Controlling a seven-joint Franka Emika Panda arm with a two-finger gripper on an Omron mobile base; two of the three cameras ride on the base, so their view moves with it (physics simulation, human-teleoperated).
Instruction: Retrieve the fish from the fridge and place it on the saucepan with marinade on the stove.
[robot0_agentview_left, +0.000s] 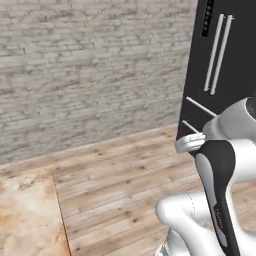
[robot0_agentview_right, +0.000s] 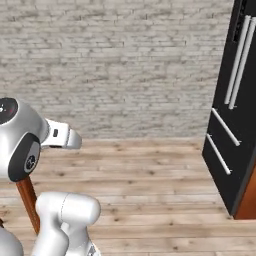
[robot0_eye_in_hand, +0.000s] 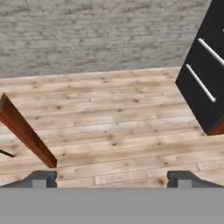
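Released, empty gripper hangs over wooden floor, fridge shut.

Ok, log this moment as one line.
stage: approaching fridge | fridge doors: closed | gripper: open, empty | fish: unseen

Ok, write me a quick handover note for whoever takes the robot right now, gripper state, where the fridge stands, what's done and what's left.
Gripper: open and holding nothing, looking down at the wooden floor.
Fridge: off to the right against the brick wall, doors and both lower drawers shut, arm well short of it.
Done: nothing yet; fridge unopened.
Left: drive up to the fridge, open it, take out the fish, carry it to the saucepan on the stove.
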